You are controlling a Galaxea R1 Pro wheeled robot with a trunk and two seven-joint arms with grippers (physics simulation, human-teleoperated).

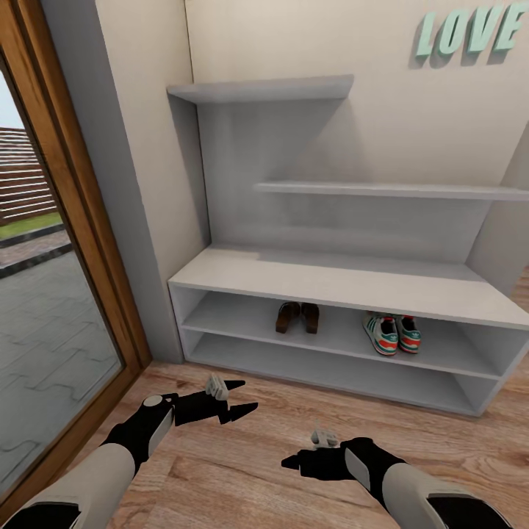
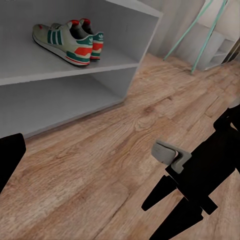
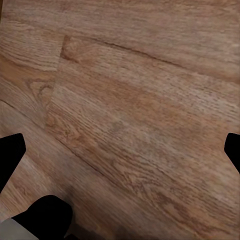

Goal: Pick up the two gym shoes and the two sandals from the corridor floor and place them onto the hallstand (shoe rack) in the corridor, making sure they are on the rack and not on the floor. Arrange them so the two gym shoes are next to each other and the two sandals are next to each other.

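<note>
The two gym shoes stand side by side on the right of the hallstand's middle shelf, and they also appear in the left wrist view. The two sandals sit together on the same shelf, further left. My left gripper hovers low over the corridor floor in front of the rack, open and empty. My right gripper hangs beside it above bare planks. Its fingertips are spread wide apart with nothing between them. From the left wrist, the right gripper is seen over the floor.
A glass door in a wooden frame runs along the left. The hallstand's back panel carries two stepped ledges, under teal LOVE letters on the wall. A teal-legged stand is on the floor past the rack's right end.
</note>
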